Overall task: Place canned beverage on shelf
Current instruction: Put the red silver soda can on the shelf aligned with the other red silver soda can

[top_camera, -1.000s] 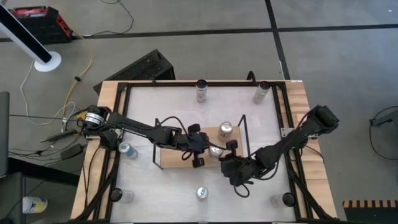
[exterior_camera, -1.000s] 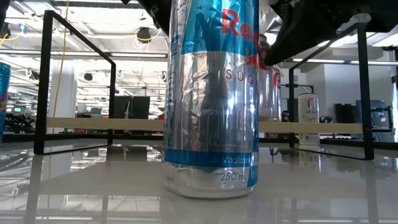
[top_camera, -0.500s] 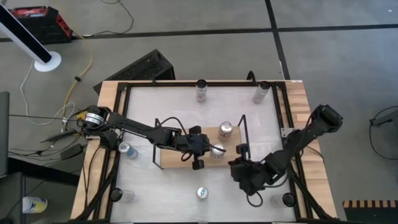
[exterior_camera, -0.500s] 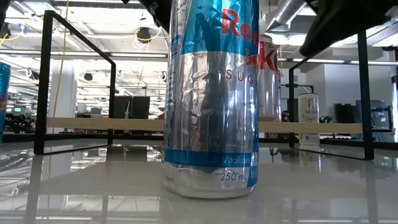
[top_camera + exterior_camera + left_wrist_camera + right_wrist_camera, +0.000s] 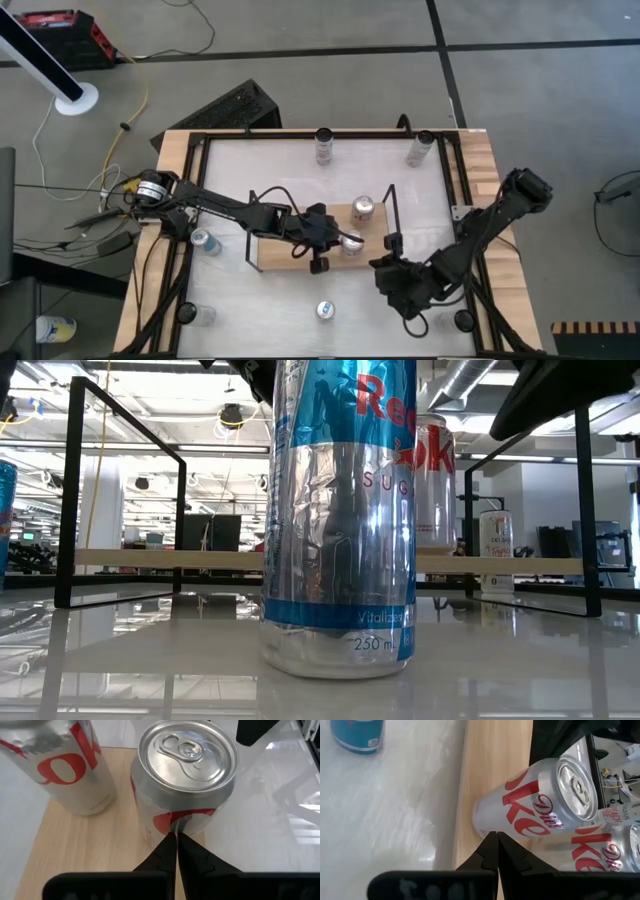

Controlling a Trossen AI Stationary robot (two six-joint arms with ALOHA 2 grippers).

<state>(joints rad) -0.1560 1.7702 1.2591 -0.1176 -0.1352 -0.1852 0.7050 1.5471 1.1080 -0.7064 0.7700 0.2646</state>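
Observation:
The shelf is a light wooden board with black wire ends, in the middle of the table. Two silver-and-red cans stand upright on its right part: one at the far side and one at the near side, close to the board's edge. My left gripper is shut, its tips at the left side of the near can. My right gripper is shut and empty. It hangs off the shelf's near right corner, apart from that can. My left gripper's shut fingertips point slanting down from the table's left at the near can's side wall, about halfway up. I cannot tell whether they touch it. The can stands upright on the board.
A blue-and-silver can stands near the front edge, filling the low view. More cans stand at the far edge, at the left and at the near corners. The shelf's wire end rises beside my right gripper.
My right gripper has drawn back from the near can on the shelf, toward the table's near right corner, staying shut. In the low view its dark arm has cleared the can, which stands upright a little to the right of where it was.

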